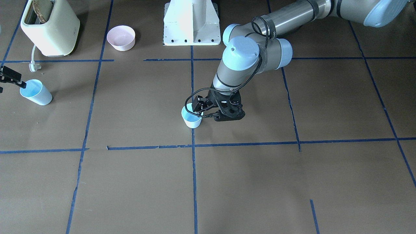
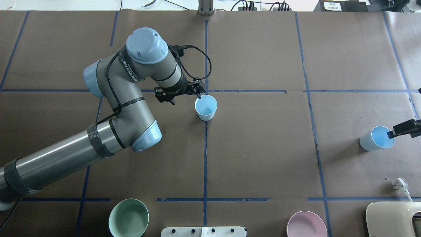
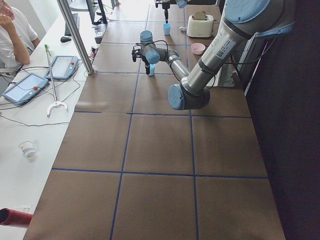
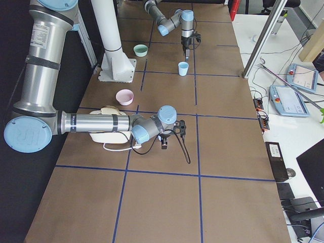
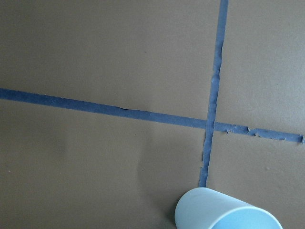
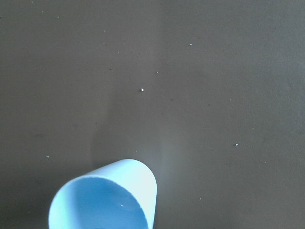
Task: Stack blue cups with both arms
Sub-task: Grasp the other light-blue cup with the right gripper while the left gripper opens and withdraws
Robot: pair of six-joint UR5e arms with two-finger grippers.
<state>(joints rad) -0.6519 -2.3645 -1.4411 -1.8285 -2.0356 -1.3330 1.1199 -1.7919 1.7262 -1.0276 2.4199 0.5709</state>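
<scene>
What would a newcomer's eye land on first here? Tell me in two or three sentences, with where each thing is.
First the big left arm, stretched to the middle of the table, its left gripper at the rim of a blue cup standing on the centre tape line. Then the second blue cup, alone at the robot's far right, with the right gripper at its rim.

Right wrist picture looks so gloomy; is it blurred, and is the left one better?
Right wrist view: dim, not blurred; specks on the table look crisp, the cup is cut off at the bottom edge. Left wrist view: brighter, tape lines sharp, the other cup likewise cropped.
</scene>
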